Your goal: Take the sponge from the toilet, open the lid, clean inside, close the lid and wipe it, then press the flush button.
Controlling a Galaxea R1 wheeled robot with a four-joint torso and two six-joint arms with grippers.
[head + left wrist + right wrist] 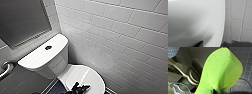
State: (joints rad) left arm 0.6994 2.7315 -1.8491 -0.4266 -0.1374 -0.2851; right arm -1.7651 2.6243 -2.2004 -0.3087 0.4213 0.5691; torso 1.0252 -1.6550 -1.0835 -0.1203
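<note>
The white toilet [50, 58] stands against the tiled wall, its lid [86, 75] down. The small dark flush button [48, 47] sits in the middle of the tank top. My left gripper [80, 88] hovers over the near part of the lid; in the left wrist view the glossy lid [195, 22] is close below, and the gripper [218, 44] is open with its dark fingertips [199, 43] wide apart. In the right wrist view my right gripper [218, 92] is shut on the bright green sponge [221, 72], held above the dark tiled floor.
White brick tiles [120, 32] cover the wall right of the toilet. A metal grab bar [6, 68] is fixed at the left, under a dark framed panel [22, 20]. Dark small-tiled floor [245, 59] lies around the bowl. The robot's own base [184, 77] is beside the sponge.
</note>
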